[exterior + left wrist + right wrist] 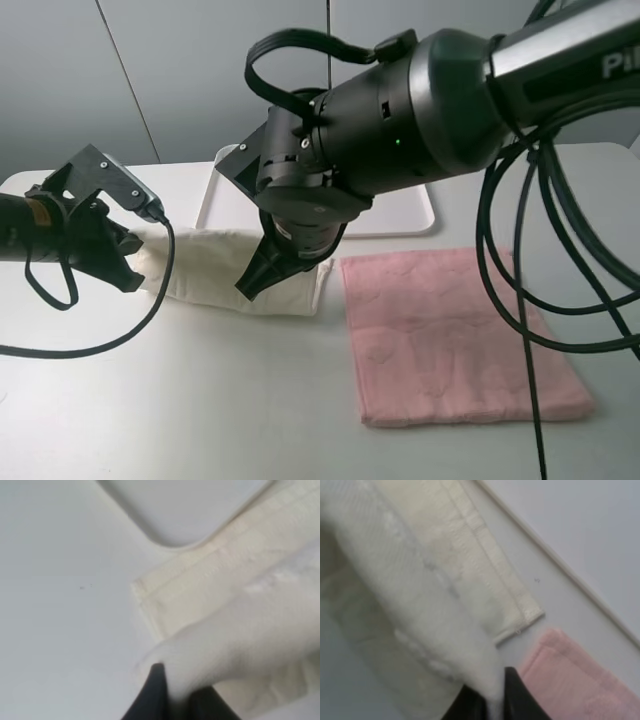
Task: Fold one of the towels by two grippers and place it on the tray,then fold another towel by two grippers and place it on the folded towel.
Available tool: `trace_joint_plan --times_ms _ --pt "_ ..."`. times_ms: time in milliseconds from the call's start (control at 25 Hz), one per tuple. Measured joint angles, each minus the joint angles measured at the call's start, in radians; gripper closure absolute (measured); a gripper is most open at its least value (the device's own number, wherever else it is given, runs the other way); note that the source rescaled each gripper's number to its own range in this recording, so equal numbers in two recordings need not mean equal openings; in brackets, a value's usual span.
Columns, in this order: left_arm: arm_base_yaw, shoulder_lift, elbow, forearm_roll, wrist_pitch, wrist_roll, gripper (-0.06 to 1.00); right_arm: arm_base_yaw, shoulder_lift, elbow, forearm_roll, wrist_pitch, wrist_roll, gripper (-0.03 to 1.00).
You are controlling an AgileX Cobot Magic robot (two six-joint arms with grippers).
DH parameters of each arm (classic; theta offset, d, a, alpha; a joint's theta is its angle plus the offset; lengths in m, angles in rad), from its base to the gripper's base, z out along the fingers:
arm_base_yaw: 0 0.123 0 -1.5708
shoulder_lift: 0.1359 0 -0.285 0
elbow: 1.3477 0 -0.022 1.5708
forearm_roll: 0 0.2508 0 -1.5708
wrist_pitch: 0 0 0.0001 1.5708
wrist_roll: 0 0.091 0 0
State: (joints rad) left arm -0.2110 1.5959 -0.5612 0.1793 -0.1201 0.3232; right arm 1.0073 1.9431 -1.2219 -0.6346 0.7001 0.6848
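Centre-left in frame, the cream towel [215, 270] lies on the counter [200, 400] just below the white tray [222, 200]. The left gripper [120, 262] and the right gripper [262, 280] each clamp narrow jaws on a raised edge, likely to fold it evenly. The pink towel [450, 335] lies flat, lower right.

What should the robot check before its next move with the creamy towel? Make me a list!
1. Left gripper pinches the cream towel: ok.
2. Right gripper pinches the same towel: ok.
3. Pink towel lies apart from the cream one: ok, a thin gap shows.
4. Tray is bare for the towel: cannot tell, the right arm hides most of it.
5. Cream towel is on the tray: not ok, it is on the table in front of the tray.
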Motion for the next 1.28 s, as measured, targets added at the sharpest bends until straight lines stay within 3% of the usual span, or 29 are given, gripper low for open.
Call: trace_joint_plan --times_ms 160,240,320,400,440,520,560,640,800,960,1120,1280 --pt "0.000 0.038 -0.025 0.000 0.000 -0.002 0.88 -0.041 0.031 0.000 -0.004 -0.047 0.058 0.97" --pt "0.000 0.059 -0.032 0.000 0.000 -0.002 0.73 -0.065 0.036 0.000 -0.004 -0.071 0.081 0.97" --pt "0.000 0.071 -0.032 0.000 0.000 -0.004 0.51 -0.078 0.037 0.000 -0.008 -0.098 0.083 0.89" --pt "0.000 0.074 -0.032 -0.031 -0.015 -0.004 0.27 -0.079 0.037 0.000 -0.010 -0.129 0.079 0.67" --pt "0.000 0.074 -0.034 -0.054 -0.022 -0.004 0.16 -0.079 0.037 0.000 -0.012 -0.140 0.083 0.50" --pt "0.000 0.076 -0.051 -0.078 -0.018 -0.004 0.05 -0.079 0.037 0.000 -0.017 -0.146 0.110 0.17" --pt "0.000 0.076 -0.063 -0.087 -0.011 -0.004 0.03 -0.079 0.037 0.000 -0.027 -0.141 0.124 0.06" --pt "0.000 0.078 -0.086 -0.104 0.011 -0.004 0.02 -0.079 0.037 0.000 -0.031 -0.110 0.147 -0.01" --pt "0.000 0.124 -0.175 -0.179 0.137 -0.006 0.02 -0.086 0.037 0.000 0.009 -0.058 0.146 -0.03" --pt "0.000 0.222 -0.302 -0.225 0.349 -0.044 0.09 -0.130 0.038 0.000 0.186 -0.047 0.027 -0.03" --pt "0.000 0.281 -0.404 -0.158 0.509 -0.145 0.12 -0.157 0.038 0.000 0.324 -0.040 -0.097 -0.03" --pt "0.000 0.307 -0.439 -0.038 0.575 -0.278 0.11 -0.161 0.038 0.000 0.406 -0.038 -0.173 -0.03"
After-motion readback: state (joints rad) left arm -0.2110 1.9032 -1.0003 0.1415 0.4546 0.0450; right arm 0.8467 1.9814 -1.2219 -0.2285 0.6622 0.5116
